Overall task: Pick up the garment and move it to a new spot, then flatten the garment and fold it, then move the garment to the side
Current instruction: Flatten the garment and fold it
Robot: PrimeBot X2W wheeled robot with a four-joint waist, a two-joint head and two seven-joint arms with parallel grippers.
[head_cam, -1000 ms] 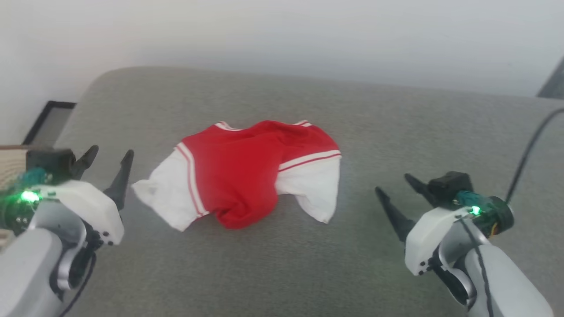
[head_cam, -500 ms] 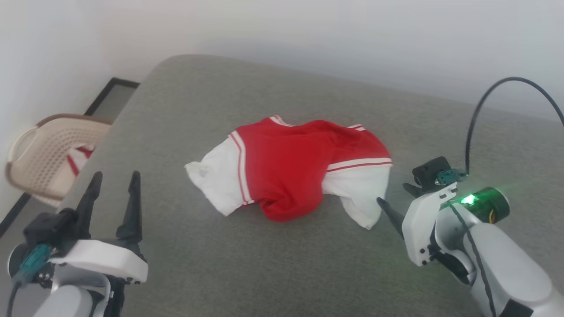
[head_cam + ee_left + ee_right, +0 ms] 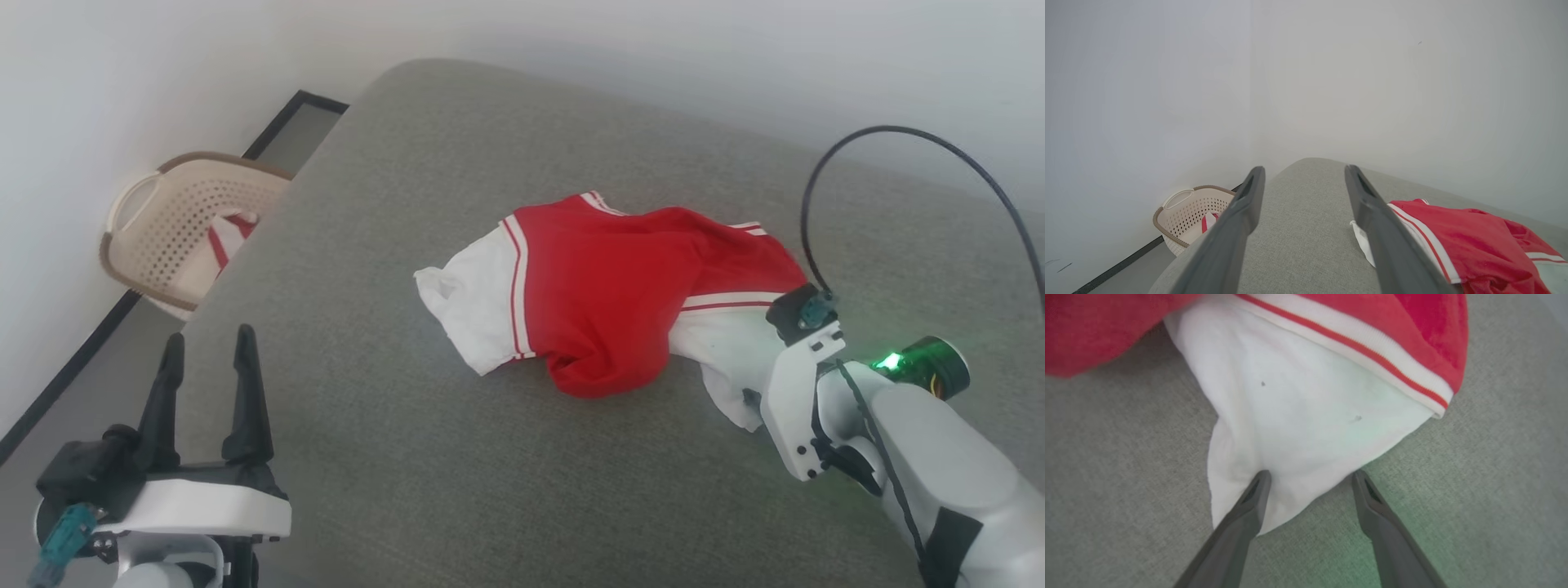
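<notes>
The garment (image 3: 620,302), a red T-shirt with white sleeves and striped trim, lies crumpled on the grey cushion (image 3: 490,490). My right gripper (image 3: 1310,475) is open, low over the garment's near white sleeve (image 3: 1306,424). One finger (image 3: 1249,506) hovers over the sleeve's tip and the other over the cushion just beside it. In the head view its white wrist (image 3: 796,408) hides the fingers. My left gripper (image 3: 208,347) stands open at the cushion's left edge, well clear of the garment (image 3: 1474,241), with nothing between its fingers (image 3: 1249,204).
A beige perforated basket (image 3: 175,220) sits on the floor left of the cushion, against the wall, with a small red-and-white cloth scrap (image 3: 224,237) inside. A black cable (image 3: 898,131) loops above my right arm. Bare cushion stretches in front of and behind the garment.
The head camera has swung left, bringing the basket into view. My right gripper has moved in from beside the garment over its near white sleeve. The left gripper has pulled back.
</notes>
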